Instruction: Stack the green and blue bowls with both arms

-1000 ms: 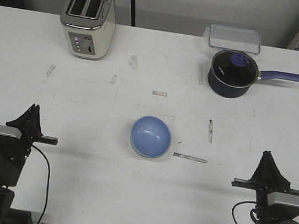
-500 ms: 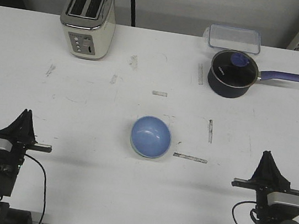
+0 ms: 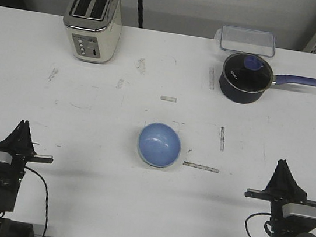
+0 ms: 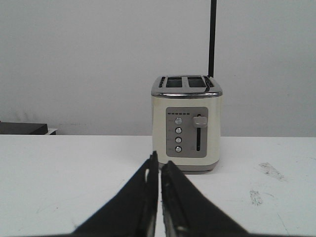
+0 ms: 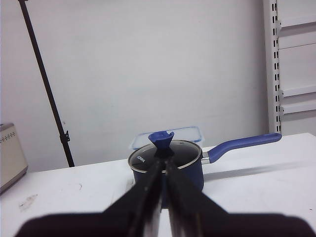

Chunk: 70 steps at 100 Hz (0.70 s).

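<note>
Blue bowl sits mid-desk, well apart from both arms. Left end effector and right end effector, fingers together, rest at the desk's near corners; toaster and saucepan line the far edge.

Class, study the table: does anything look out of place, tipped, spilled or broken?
Nothing looks spilled, tipped or broken. The blue bowl sits upright mid-table, and a thin pale rim under it suggests it is nested in another bowl. The toaster and lidded saucepan stand upright. The table only has scuff marks.
</note>
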{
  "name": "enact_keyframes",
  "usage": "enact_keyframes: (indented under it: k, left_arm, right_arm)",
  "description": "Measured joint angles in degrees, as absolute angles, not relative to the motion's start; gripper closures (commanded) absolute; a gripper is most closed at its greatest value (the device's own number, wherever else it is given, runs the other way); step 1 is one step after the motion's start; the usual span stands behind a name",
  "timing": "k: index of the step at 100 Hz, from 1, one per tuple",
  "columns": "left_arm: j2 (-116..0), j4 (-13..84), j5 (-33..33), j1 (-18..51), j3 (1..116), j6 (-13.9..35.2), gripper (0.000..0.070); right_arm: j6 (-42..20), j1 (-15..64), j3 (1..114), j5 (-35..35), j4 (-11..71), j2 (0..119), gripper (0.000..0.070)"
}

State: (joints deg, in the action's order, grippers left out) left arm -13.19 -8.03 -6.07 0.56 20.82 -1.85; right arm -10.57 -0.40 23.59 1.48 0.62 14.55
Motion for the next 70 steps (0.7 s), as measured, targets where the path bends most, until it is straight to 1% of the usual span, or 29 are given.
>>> enact_keyframes:
  k: [12, 25, 43, 70]
  left_arm:
    - [-9.52, -11.4, -5.13, 0.54, 15.97, -1.85, 0.0699]
    - [-5.15, -10.9, -2.83, 0.56, 11.42, -1.85, 0.0699]
    - [-0.6, -9.39, -2.61, 0.56, 7.99, -1.85, 0.0699]
    - [-0.3, -10.22, -2.61, 0.67, 5.08, -1.85, 0.0699]
  right_arm:
    - [-10.55, -0.4, 23.59, 1.45, 0.62, 14.55, 0.0696]
    - [-10.55, -0.4, 23.59, 1.45, 0.62, 14.55, 0.0696]
    - [-10.55, -0.4, 23.59, 1.48, 0.62, 14.55, 0.0696]
    - [-10.57, -0.4, 23.59, 1.48, 0.62, 14.55, 0.0696]
